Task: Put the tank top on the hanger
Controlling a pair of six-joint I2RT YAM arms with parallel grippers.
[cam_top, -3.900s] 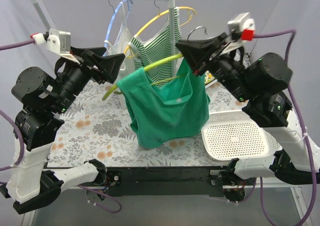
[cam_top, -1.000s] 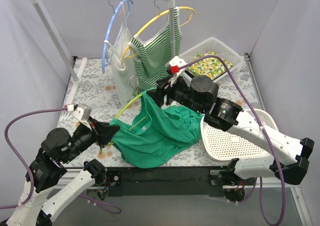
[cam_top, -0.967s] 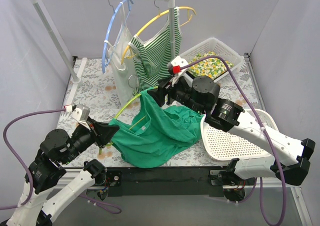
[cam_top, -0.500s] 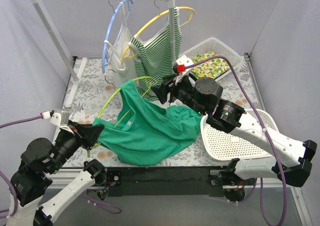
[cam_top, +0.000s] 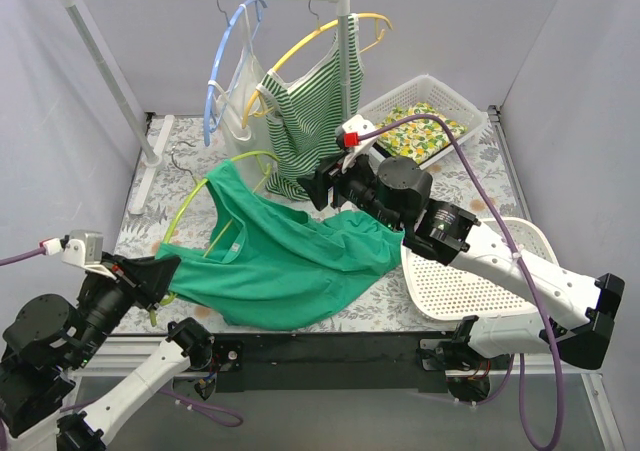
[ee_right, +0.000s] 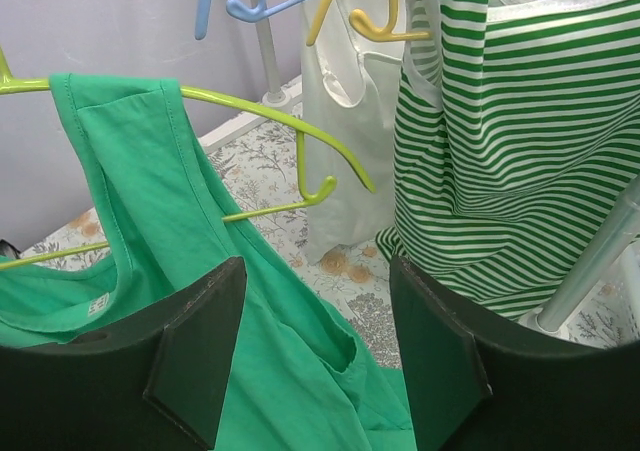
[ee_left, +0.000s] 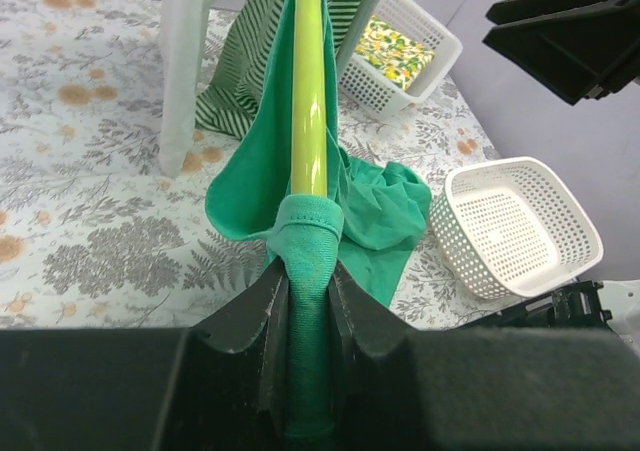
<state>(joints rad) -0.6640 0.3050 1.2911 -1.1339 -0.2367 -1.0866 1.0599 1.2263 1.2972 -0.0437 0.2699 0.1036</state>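
Tank top [cam_top: 290,261] on hanger [ee_left: 308,91].
Your left claw [ee_left: 305,271] clamps both; right claw [ee_right: 315,271] apart. Tugging could slide the strap off.

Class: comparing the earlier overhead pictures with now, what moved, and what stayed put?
The left gripper, shut on the hanger at its end, came down from mid-air and drew back to the near-left corner, stretching the tank top out over the table. The right gripper also came down; it hangs open over the fabric. The striped top and baskets stayed put.
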